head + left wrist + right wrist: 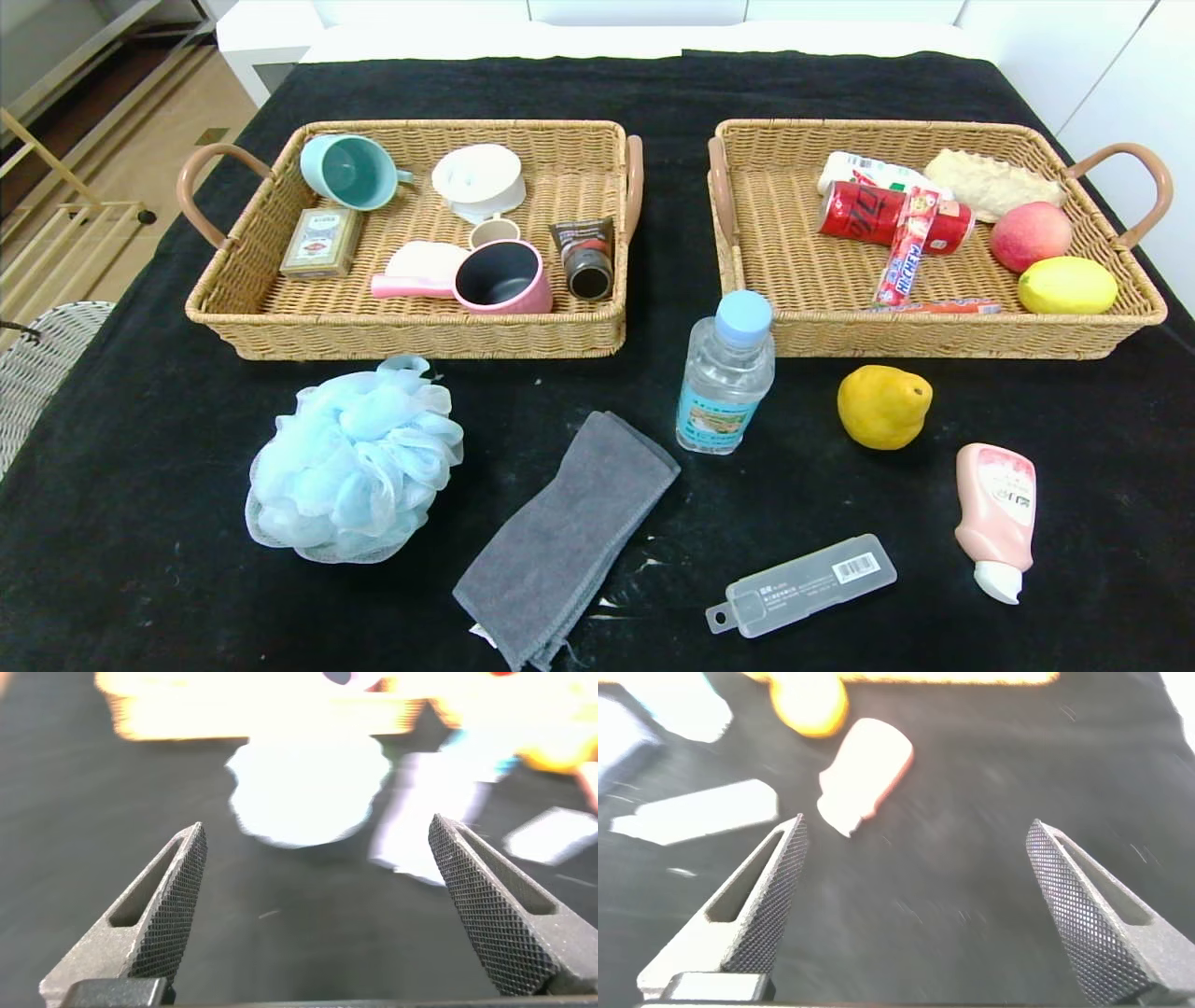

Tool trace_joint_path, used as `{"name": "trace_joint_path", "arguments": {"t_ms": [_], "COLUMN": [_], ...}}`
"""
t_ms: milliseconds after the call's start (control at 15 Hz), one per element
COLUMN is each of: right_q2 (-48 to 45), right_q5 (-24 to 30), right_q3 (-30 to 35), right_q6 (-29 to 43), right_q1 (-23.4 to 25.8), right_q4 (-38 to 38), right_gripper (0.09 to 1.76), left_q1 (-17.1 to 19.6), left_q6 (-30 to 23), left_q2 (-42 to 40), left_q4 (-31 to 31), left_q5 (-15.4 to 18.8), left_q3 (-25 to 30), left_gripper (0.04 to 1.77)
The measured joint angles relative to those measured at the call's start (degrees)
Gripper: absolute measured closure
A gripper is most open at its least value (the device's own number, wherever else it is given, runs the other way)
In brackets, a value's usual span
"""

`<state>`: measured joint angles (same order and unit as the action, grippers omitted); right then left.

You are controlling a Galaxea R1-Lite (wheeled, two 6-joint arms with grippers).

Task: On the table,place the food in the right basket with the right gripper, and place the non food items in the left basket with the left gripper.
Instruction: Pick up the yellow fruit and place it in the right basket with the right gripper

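Observation:
On the black table, in front of the baskets, lie a pale blue bath pouf, a folded grey towel, an upright water bottle, a yellow pear, a pink squeeze tube and a translucent plastic case. The left basket and the right basket stand behind them. Neither arm shows in the head view. My left gripper is open over bare cloth, short of the pouf. My right gripper is open, short of the tube and pear.
The left basket holds cups, a small box and a dark tube. The right basket holds a red can, snack packets, an apple and a lemon. White furniture stands behind the table, and a white wicker chair sits at its left edge.

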<state>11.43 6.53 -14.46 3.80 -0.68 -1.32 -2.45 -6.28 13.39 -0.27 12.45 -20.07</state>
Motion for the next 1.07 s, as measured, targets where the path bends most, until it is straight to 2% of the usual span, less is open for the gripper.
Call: {"name": "trace_joint_path", "arguments": {"t_ms": [200,400,467,600,867,1067], "right_q2": [9.9,20.5,23.5,28.8,37.4,42.5], "right_q5": [5.7,8.6,8.7,7.7,0.1,-3.4], "right_q3": [-2.3,-4.2,-4.9,-7.2,-11.5,-12.6], "right_q6": [0.7,1.0,1.5,2.3,3.5,3.6], "right_q1": [-0.4,-1.7,-3.7,-9.3,-21.7,-27.2], "right_q4": [7.9,14.5,15.4,16.3,18.3,23.1], "right_gripper": [0.14,0.14,0.14,0.14,0.14,0.14], "left_q1": [-0.8,-1.9,-3.0,-7.6,-18.4,-24.3], "left_q6": [0.9,5.2,5.8,6.2,6.2,6.5], "left_q2": [7.3,15.1,17.6,22.7,31.3,36.4], "left_q4": [-0.1,-0.6,-1.3,-3.1,-5.0,-5.1], "left_q5": [7.6,11.4,11.6,11.6,10.4,8.6], "left_q3": [-3.5,-5.5,-6.1,-7.7,-11.4,-15.0], "left_gripper": [0.09,0.09,0.09,0.09,0.09,0.09]}}
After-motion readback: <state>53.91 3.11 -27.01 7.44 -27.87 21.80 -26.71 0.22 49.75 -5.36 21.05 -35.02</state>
